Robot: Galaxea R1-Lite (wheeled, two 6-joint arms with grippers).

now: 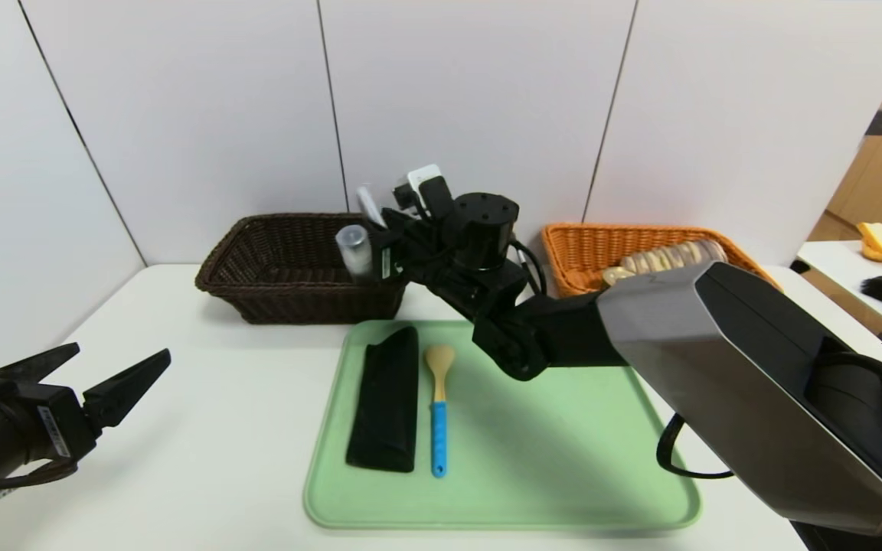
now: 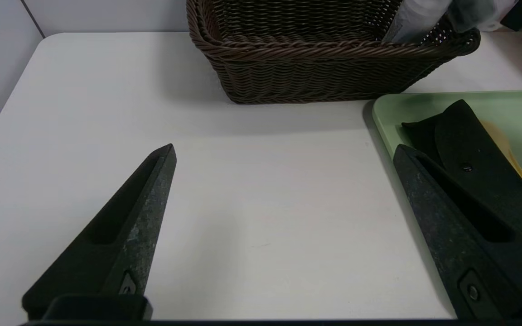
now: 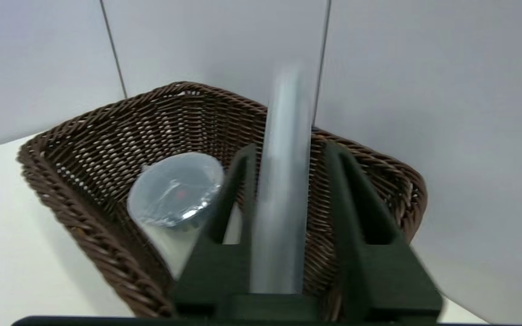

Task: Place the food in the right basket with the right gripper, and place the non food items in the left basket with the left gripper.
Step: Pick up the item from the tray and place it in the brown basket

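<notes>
The left gripper (image 1: pixel 115 383) hovers low over the table (image 1: pixel 204 428) at the near left, jaws spread and holding nothing. Farther back, the brown wicker basket (image 1: pixel 272 268) holds a clear capped tube (image 1: pixel 354 251) leaning at its right rim. The right gripper (image 3: pixel 283 181), though the task gives this side to the left arm, reaches across over that basket, opening to let go of a pale grey tube-like item (image 3: pixel 283 181) standing upright between its jaws. On the green tray (image 1: pixel 548 459) a black pouch (image 1: pixel 387 402) and a wooden spoon with a blue handle (image 1: pixel 439 409) remain, both apparently non-food. The orange basket (image 1: pixel 586 252) already contains a sleeve of biscuits (image 1: pixel 671 258).
</notes>
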